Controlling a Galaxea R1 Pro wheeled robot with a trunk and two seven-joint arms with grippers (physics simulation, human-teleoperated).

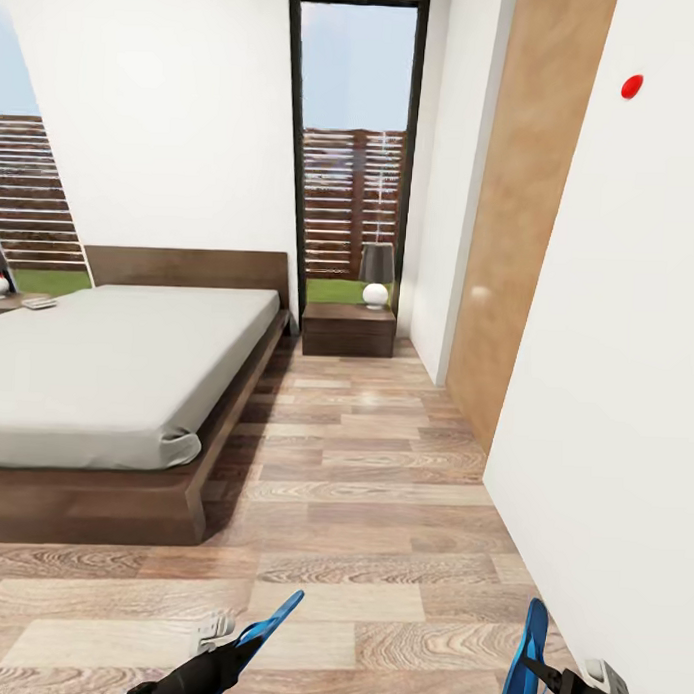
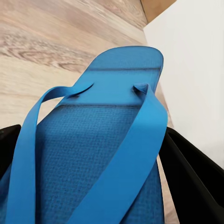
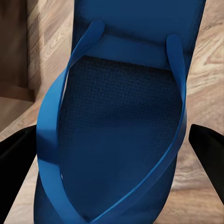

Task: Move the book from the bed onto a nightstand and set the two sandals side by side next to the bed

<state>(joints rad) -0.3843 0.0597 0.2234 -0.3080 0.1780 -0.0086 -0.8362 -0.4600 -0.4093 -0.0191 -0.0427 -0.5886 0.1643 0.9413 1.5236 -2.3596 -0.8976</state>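
Sandals (image 1: 267, 629) clamped, both hands (image 1: 238, 651).

sandals (image 2: 93, 154) bright blue; mattress (image 1: 106, 369) pale grey; floor (image 1: 381, 508) wood-plank brown

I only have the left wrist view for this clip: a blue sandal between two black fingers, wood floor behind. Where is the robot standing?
Observer: In the head view it faces the bed, which lies ahead to its left across the plank floor.
Reviewer: Is the other sandal on the floor?
Observer: No. The right gripper holds the second sandal off the floor, at the head view's lower right.
Reviewer: Any nightstand in sight?
Observer: Yes, a dark nightstand stands past the bed's far corner, with a lamp on top.
Reviewer: And the book?
Observer: I cannot make it out on the mattress from here.
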